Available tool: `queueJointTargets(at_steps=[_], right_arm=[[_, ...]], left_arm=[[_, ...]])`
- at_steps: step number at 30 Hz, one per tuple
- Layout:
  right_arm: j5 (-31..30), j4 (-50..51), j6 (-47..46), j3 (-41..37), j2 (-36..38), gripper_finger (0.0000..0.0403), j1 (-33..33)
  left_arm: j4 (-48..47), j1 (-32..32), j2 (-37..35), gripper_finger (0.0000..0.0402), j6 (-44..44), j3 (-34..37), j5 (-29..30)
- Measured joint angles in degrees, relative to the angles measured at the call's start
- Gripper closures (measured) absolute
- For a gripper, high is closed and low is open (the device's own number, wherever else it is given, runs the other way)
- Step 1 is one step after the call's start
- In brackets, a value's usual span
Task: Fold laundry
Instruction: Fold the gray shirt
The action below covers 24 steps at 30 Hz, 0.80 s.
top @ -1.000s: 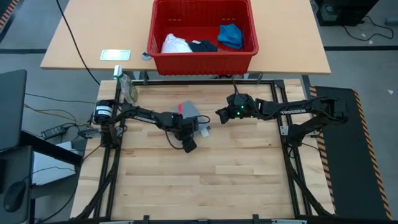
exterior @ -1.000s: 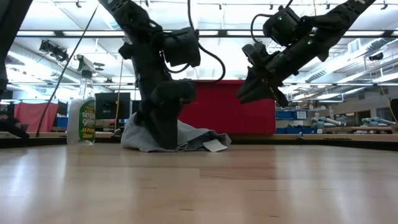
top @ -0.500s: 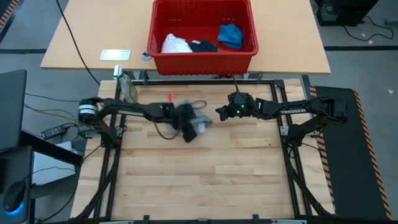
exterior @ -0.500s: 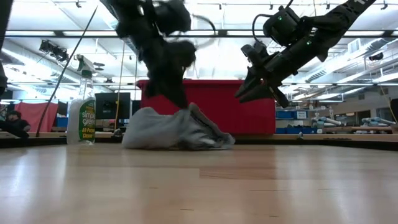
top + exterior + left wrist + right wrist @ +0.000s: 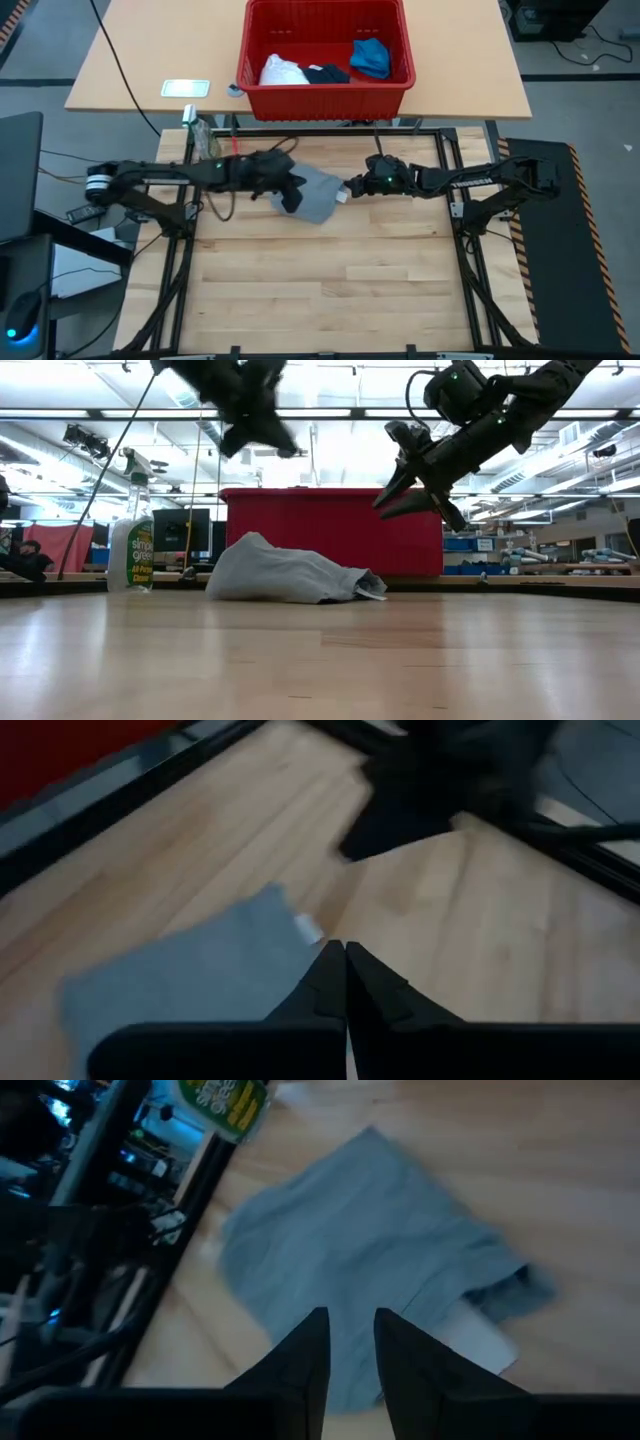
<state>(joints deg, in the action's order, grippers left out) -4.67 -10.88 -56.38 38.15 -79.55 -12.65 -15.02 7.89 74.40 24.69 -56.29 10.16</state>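
Meanwhile, left gripper point(image 5: 291, 200), jaws pressed together, empty, hangs over grey T-shirt point(image 5: 316, 192) crumpled on surface point(image 5: 330, 280) near rear edge. Right gripper point(image 5: 349, 187), jaws narrowly apart, beside shirt. Risk: grabbing bunched layers, fold skews.

— What sort of place is this?
— A robotics lab, I'd say. Long strip lights point(image 5: 560, 510) run across an open ceiling, and monitors point(image 5: 180, 528) sit on benches along the back.
— And near us?
— A black metal frame point(image 5: 440, 140) bolted round a wooden worktable point(image 5: 330, 290), cables point(image 5: 70, 185) on the grey floor, hazard striping point(image 5: 590, 230) along a mat, and a cleaner spray bottle point(image 5: 131, 540).
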Motion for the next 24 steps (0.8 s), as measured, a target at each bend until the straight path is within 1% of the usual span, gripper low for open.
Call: queueJointTargets(at_steps=[2, 5, 8, 10, 12, 14, 15, 17, 19, 22, 24], right_arm=[[0.0, -0.1, -2.1, 0.0, 0.0, 0.0312, 2.2], [-1.4, 0.3, -5.6, 0.0, 0.0, 0.0312, 6.5], [-5.5, 1.3, -7.3, 0.0, 0.0, 0.0312, 10.6], [-9.3, 3.5, -7.4, 0.0, 0.0, 0.0312, 12.2], [-11.4, 4.1, -5.8, 0.0, -0.3, 0.0309, 12.6], [-11.4, 4.6, -3.4, 0.0, -1.4, 0.0301, 11.9], [-10.2, 4.9, -2.8, 0.0, -2.3, 0.0293, 11.2], [-8.0, 6.4, -3.0, 0.0, -4.7, 0.0273, 9.6], [-7.1, 6.7, -5.4, 0.0, -7.3, 0.0249, 8.4], [-7.6, 5.8, -7.5, 0.0, -11.2, 0.0207, 6.1], [-8.2, 5.1, -9.9, 0.0, -13.3, 0.0183, 3.3]], left_arm=[[5.9, -0.6, -3.6, 0.0401, 5.2, 8.3, 1.6], [15.8, -2.1, -8.5, 0.0401, 14.9, 22.3, 1.1], [23.3, -2.7, -11.9, 0.0401, 22.4, 31.1, -1.3], [24.0, -2.6, -13.1, 0.0401, 25.7, 33.3, -2.6], [23.6, -2.7, -14.0, 0.0401, 27.0, 33.8, -4.1], [24.3, -3.0, -14.1, 0.0397, 26.9, 33.5, -4.4], [23.8, -3.1, -14.2, 0.0393, 26.6, 33.3, -4.5], [22.1, -3.0, -14.0, 0.0381, 25.6, 32.6, -4.5], [20.1, -3.0, -14.1, 0.0365, 25.3, 31.9, -4.5], [18.5, -3.0, -14.0, 0.0337, 25.5, 31.4, -4.7], [18.5, -3.2, -14.1, 0.032, 26.3, 31.2, -5.5]])
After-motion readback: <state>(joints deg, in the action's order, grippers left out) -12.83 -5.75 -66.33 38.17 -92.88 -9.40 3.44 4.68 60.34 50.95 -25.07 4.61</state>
